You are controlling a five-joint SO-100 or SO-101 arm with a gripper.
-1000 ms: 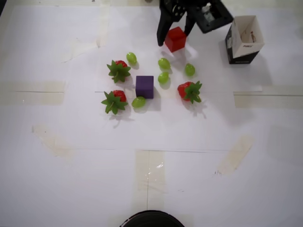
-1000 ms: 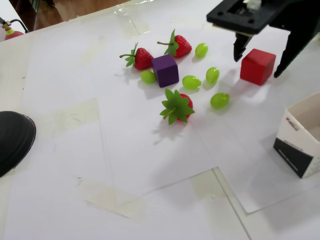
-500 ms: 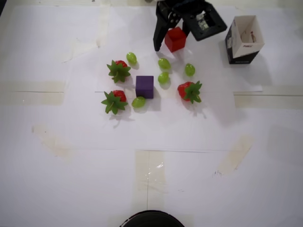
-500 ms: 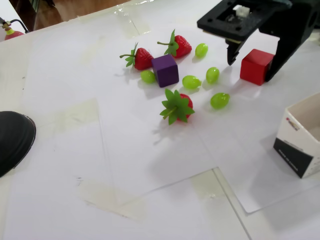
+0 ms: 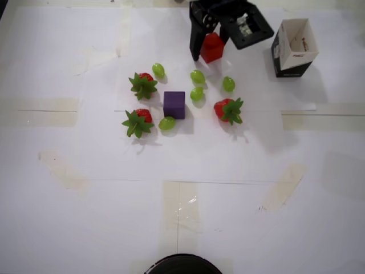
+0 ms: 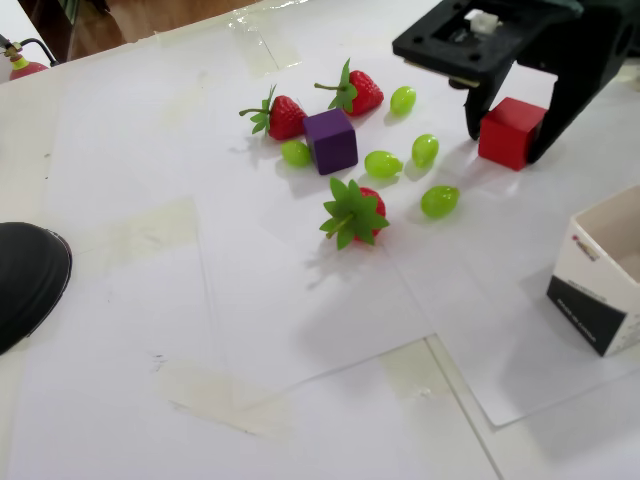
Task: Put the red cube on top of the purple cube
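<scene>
Bright, even light, soft short shadows, mild tape glare, both views sharp.

Red cube [image 6: 510,132] and purple cube [image 6: 331,141] rest upright, well apart.

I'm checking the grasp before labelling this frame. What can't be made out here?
- Overhead view: the tool covers part of the red cube, so finger contact is unclear.
- Fixed view: the red cube's far faces are hidden.
- Black object, cut off by the bottom edge: unidentifiable.
- Carton inside: too small.
</scene>
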